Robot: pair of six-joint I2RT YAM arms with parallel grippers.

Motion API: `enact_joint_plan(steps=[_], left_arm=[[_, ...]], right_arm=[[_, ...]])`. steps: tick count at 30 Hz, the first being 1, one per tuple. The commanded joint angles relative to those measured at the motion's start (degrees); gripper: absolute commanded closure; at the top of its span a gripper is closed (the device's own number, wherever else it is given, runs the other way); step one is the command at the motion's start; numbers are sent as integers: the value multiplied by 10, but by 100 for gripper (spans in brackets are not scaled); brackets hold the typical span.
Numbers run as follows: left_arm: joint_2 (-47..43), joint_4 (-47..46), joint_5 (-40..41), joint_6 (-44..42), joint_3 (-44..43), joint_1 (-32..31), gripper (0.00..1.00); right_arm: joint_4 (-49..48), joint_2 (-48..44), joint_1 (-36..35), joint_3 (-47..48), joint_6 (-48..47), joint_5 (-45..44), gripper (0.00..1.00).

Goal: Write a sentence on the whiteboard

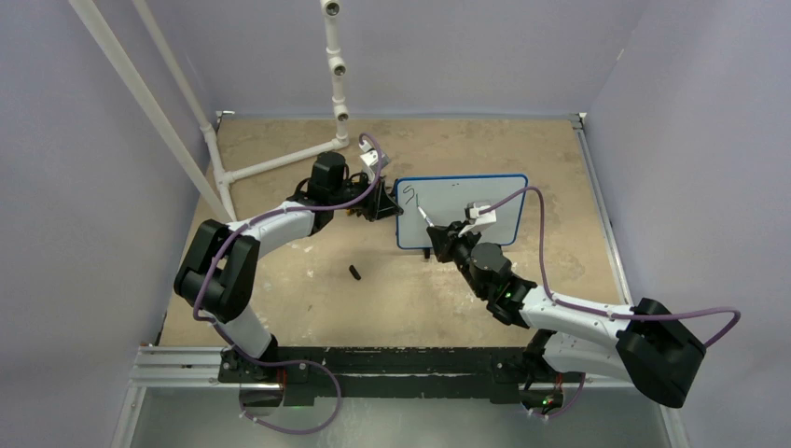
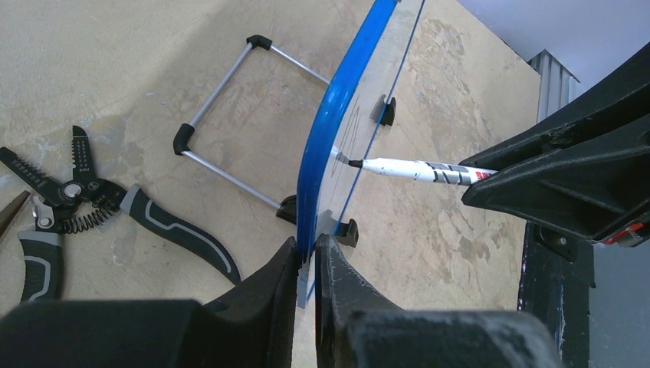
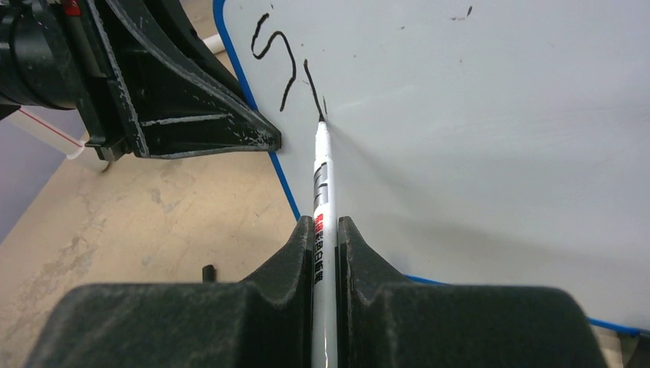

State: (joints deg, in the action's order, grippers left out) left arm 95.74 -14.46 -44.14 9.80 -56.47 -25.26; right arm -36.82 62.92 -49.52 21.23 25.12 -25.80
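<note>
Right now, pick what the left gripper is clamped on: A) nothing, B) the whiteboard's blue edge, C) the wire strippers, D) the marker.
B: the left gripper pinches the whiteboard by its blue frame, while the right gripper holds the marker.

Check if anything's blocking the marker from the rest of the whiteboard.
Nothing visible. The marker tip touches the whiteboard; the left claw only pinches its left edge, clear of the unwritten area.

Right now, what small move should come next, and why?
Probably drag the marker on to finish the second letter: only an S and one short stroke are written, its tip touches the board, and the left pincer clamps the edge.
</note>
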Motion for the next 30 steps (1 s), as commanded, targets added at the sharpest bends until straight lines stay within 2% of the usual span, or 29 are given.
enact_joint_plan(steps=[1, 13, 30], left_arm=[[-6, -2, -1, -10, -17, -3, 100], [-5, -2, -1, -10, -17, -3, 100], [-2, -3, -3, -9, -17, -3, 100]], right_arm=[[5, -8, -2, -4, 9, -10, 100], [-47, -8, -2, 14, -33, -35, 100], [-60, 0, -2, 30, -50, -72, 100]])
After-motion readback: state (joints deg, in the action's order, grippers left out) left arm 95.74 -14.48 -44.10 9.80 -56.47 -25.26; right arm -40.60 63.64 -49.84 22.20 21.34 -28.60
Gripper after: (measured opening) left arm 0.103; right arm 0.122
